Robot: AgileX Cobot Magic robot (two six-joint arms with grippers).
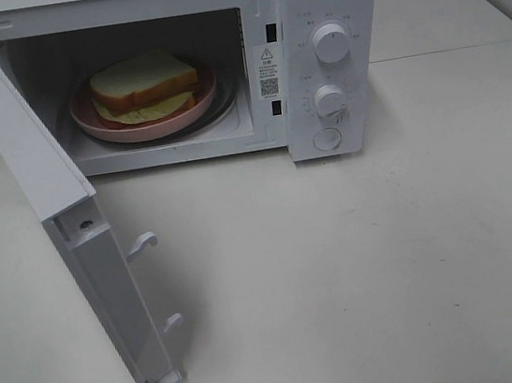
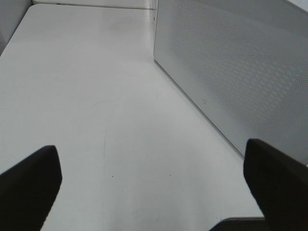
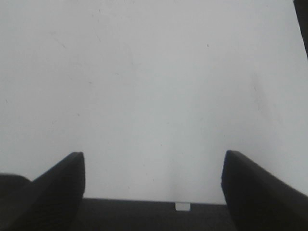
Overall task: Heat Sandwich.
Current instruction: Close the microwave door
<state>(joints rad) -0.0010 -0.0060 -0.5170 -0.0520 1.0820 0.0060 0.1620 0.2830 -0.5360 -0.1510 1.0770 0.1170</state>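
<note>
The sandwich (image 1: 143, 84), white bread with brown crust and a pale yellow filling, lies on a round pink plate (image 1: 86, 119) inside the white microwave (image 1: 327, 12). The microwave door (image 1: 49, 200) stands wide open, swung out toward the front left. Neither arm shows in the exterior high view. In the left wrist view my left gripper (image 2: 151, 185) is open over bare table, with the door's perforated outer face (image 2: 240, 67) beside it. My right gripper (image 3: 153, 185) is also open above plain white table, nothing between its fingers.
Two round knobs (image 1: 331, 43) and a round button (image 1: 328, 139) sit on the microwave's right panel. Two latch hooks (image 1: 142, 244) stick out from the door's edge. A white table (image 1: 390, 278) spreads in front and to the right.
</note>
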